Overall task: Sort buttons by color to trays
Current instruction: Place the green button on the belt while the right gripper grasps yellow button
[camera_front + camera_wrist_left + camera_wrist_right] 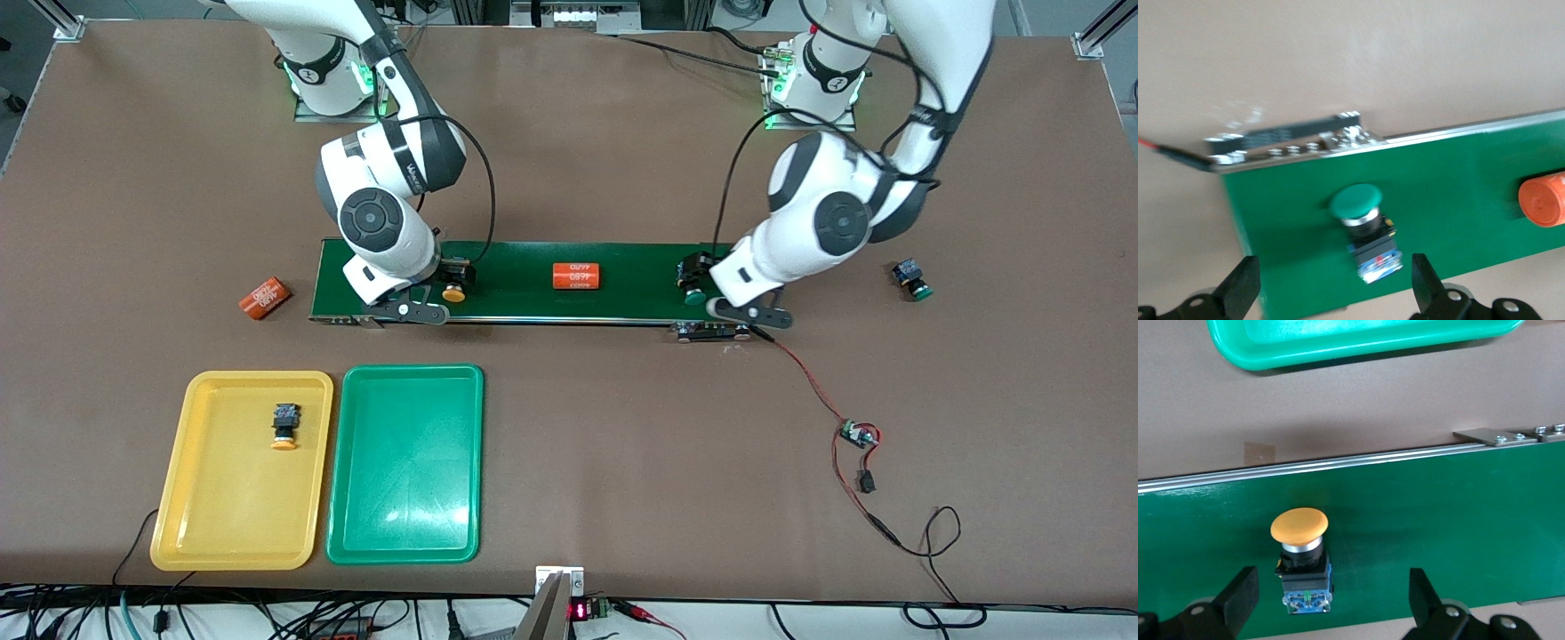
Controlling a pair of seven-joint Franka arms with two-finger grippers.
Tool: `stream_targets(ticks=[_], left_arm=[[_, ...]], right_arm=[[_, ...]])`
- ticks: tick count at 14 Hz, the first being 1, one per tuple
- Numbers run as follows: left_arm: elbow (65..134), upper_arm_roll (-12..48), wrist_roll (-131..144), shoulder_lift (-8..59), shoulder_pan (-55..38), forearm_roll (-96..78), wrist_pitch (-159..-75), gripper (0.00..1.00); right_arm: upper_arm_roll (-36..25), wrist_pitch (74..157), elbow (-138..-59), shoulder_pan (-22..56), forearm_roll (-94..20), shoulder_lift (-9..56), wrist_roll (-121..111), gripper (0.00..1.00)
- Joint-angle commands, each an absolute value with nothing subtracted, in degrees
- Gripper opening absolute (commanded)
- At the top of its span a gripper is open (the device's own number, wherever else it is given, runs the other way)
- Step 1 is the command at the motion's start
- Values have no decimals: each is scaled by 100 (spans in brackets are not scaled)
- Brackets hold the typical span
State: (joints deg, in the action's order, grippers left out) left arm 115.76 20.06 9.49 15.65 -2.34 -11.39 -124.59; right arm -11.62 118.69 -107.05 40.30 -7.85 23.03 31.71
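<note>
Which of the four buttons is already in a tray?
The yellow-capped button lying in the yellow tray. The other three are out: two on the belt, one green on the bare table.

Wide brown table (569,133), aluminium frame posts at its corners, tangled cables (267,613) along its near edge

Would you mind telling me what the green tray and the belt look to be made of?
The green tray looks like glossy moulded plastic, given its bright highlights and rounded rim. The dark-green belt seems a smooth rubbery or PVC sheet with a soft sheen, edged by a metal rail.

Four buttons (284,427), two trays (182,480), two cylinders (576,276)
</note>
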Motion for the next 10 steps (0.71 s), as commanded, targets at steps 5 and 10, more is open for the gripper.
stream_targets(ticks=[5, 10], left_arm=[[11408, 996, 817, 1221, 141, 895, -11004, 100], [11802, -166, 774, 1476, 158, 914, -10960, 100]], right_arm=[[-1187, 12542, -11013, 4157, -800, 2662, 3261, 94], [-1222, 12183, -10873, 3912, -870, 2549, 3243, 23]])
